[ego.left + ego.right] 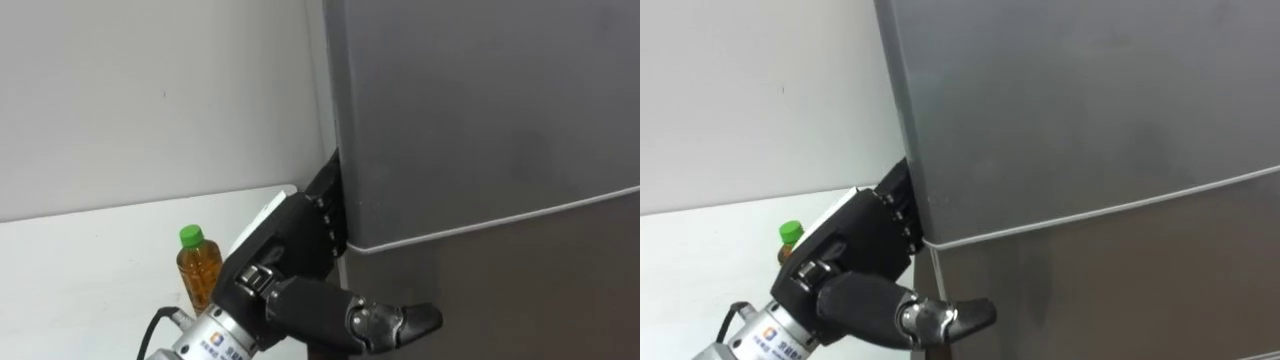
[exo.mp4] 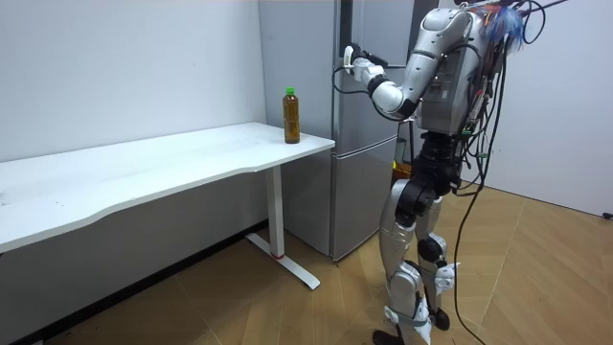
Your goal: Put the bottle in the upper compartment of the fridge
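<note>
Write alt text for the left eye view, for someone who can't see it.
The robot's left hand is at the left edge of a grey fridge's upper door, just above the seam with the lower door. Behind the hand, an amber bottle with a green cap stands upright on a white table.

A long white table [image 2: 144, 165] stands by the pale wall [image 2: 124, 57] (on thin white legs). The floor [image 2: 536, 278] is brown wood.
</note>
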Robot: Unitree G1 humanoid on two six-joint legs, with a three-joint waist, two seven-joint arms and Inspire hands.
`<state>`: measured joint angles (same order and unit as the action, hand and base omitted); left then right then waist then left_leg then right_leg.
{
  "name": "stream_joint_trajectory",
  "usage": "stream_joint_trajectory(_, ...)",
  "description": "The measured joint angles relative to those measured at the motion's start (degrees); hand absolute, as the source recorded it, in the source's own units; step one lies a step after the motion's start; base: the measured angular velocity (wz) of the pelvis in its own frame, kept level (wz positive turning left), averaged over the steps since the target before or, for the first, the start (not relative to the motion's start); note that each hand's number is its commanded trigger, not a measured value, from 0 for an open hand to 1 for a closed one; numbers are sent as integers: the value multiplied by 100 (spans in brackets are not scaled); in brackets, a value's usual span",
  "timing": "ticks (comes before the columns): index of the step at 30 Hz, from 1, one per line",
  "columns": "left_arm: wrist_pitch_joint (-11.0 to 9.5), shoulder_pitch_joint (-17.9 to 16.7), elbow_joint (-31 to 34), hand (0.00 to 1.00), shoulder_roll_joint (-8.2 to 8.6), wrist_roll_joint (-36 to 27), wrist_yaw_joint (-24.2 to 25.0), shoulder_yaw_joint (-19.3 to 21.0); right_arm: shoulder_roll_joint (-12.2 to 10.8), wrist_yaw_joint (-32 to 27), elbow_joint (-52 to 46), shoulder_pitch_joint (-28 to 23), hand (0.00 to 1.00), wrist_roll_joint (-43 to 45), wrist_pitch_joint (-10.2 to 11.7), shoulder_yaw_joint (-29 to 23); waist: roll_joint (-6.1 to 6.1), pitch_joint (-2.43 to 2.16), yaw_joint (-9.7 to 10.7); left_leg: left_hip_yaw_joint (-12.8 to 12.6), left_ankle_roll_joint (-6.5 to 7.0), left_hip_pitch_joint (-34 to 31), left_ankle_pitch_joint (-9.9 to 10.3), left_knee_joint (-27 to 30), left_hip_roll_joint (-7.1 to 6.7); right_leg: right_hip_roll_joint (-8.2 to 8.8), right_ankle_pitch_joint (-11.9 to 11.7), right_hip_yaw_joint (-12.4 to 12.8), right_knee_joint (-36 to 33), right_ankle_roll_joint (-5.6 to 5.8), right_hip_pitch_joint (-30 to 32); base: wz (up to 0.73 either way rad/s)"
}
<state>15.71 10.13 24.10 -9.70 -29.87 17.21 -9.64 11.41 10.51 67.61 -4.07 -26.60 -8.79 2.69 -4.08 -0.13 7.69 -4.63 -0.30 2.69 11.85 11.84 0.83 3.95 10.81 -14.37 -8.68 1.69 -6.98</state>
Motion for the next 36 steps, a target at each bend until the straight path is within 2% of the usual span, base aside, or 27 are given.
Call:
stream_joint_trajectory(6, 0, -79, 0, 100, 5, 0, -12, 71, -5, 1, 0, 1, 0, 0, 0, 8, 48, 1, -8, 4, 9, 1, -17, 0, -14, 11, 9, 10, 18, 14, 13, 0)
stream_joint_trajectory(7, 0, -78, 20, 91, 8, 0, -9, 70, -5, 2, 0, 3, 0, 0, 0, 19, 60, -1, -7, 4, 9, 1, -18, 0, -20, 14, 12, 10, 26, 19, 11, 0)
stream_joint_trajectory(8, 2, -87, 50, 85, -3, -7, 30, 69, -5, 3, 0, 2, 0, 0, 2, 29, 66, 1, -6, 4, 9, 0, -17, -1, -23, 15, 12, 11, 30, 20, 10, 0)
stream_joint_trajectory(9, 5, -179, 133, 75, -12, -137, 72, -7, -7, 4, 0, 2, 0, 0, 1, 44, 83, 8, -12, 5, 10, -3, -18, -4, -28, 19, 13, 12, 38, 22, 9, 0)
stream_joint_trajectory(10, 15, -207, 147, 73, 60, -147, 38, -28, -9, 4, 0, 10, 0, 0, 2, 45, 98, 11, -16, 8, 10, -9, -18, -6, -32, 21, 14, 14, 45, 23, 9, 0)
stream_joint_trajectory(15, 15, -185, 152, 60, 72, -213, -47, -3, -14, 8, -2, 6, 0, -16, 8, 56, 110, 8, 3, 8, 10, -11, -18, -17, -28, 12, 13, 7, 83, 23, 1, 0)
stream_joint_trajectory(30, 16, -173, 166, 58, 102, -364, -136, -89, -13, -6, -2, 7, 0, 11, 14, 56, 125, 19, 3, 9, 10, 5, -18, -54, -29, 11, 12, 20, 84, 22, 3, 0)
stream_joint_trajectory(36, 4, -174, 162, 56, 139, -369, -195, -134, -19, -74, -2, -27, 0, -1, 120, 105, 90, 53, 6, -4, 10, -17, -18, -47, -27, 12, 12, 21, 63, 22, 0, 0)
